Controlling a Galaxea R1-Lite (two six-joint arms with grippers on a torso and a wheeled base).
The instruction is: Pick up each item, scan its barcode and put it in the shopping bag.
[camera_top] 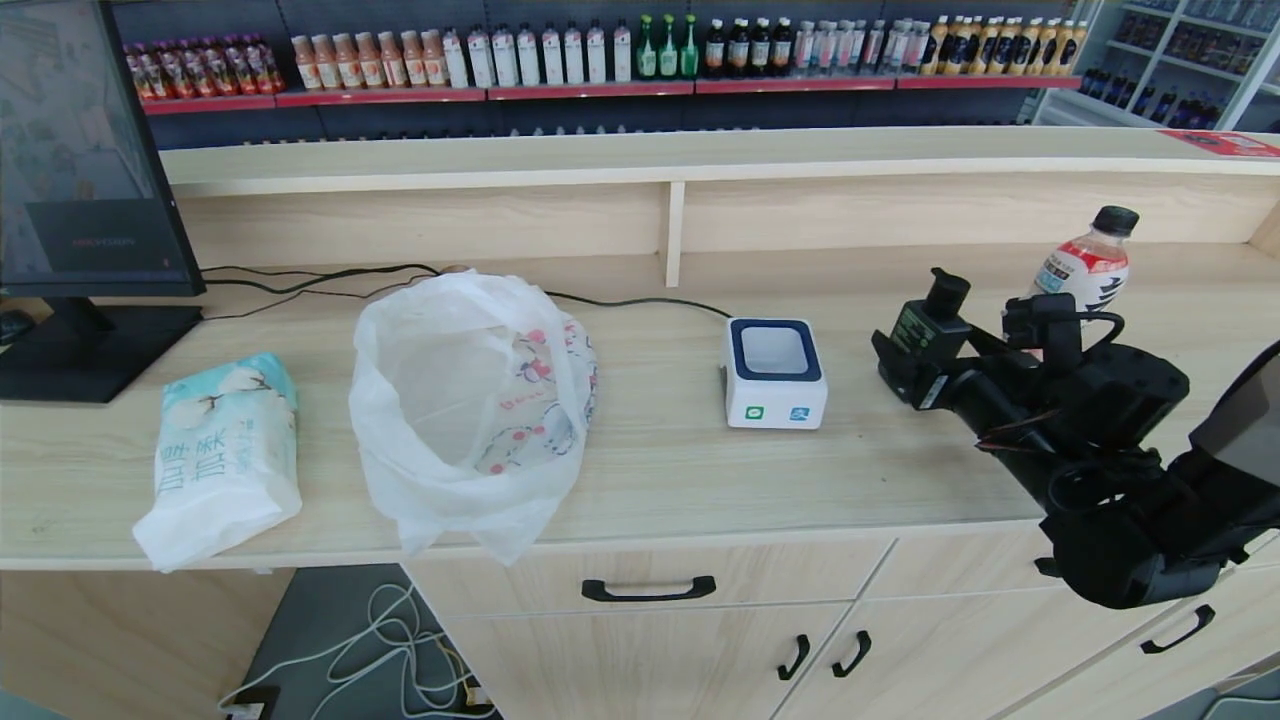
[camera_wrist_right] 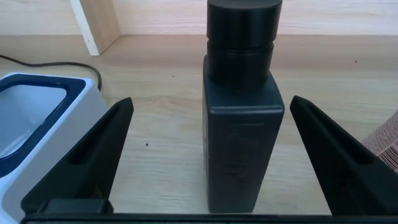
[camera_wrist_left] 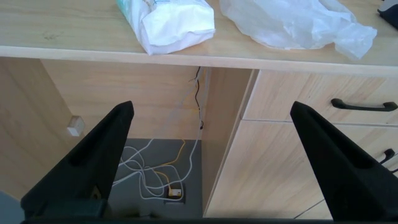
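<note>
Step in hand: lining up the pick on the dark bottle (camera_wrist_right: 242,143). The right gripper (camera_wrist_right: 211,102) sits low over the bench (camera_top: 660,470), fingers (camera_wrist_right: 84,165) spread wide, one on each side of the bottle, not touching it. The bottle stands upright on the bench, black cap on, near the scanner (camera_top: 775,372) on its right. Nothing is held.

The left gripper (camera_wrist_left: 211,106) hangs below the bench edge in front of the cabinet, fingers (camera_wrist_left: 87,162) spread, empty.

The shopping bag (camera_top: 440,400) lies open left of the scanner with no pack showing inside, so I judge no item done. Not bagged yet: the tissue pack (camera_top: 225,450) beside the bag's left, the drink bottle (camera_top: 1085,265) behind the right arm, and the dark bottle.

Next I'd push forward a little so the body sits deeper between the fingers, close below the cap and lift straight. Then turn the barcode to the scanner window; I can't tell which face carries it. The bottle is tall and narrow, so it could tip on closing.
</note>
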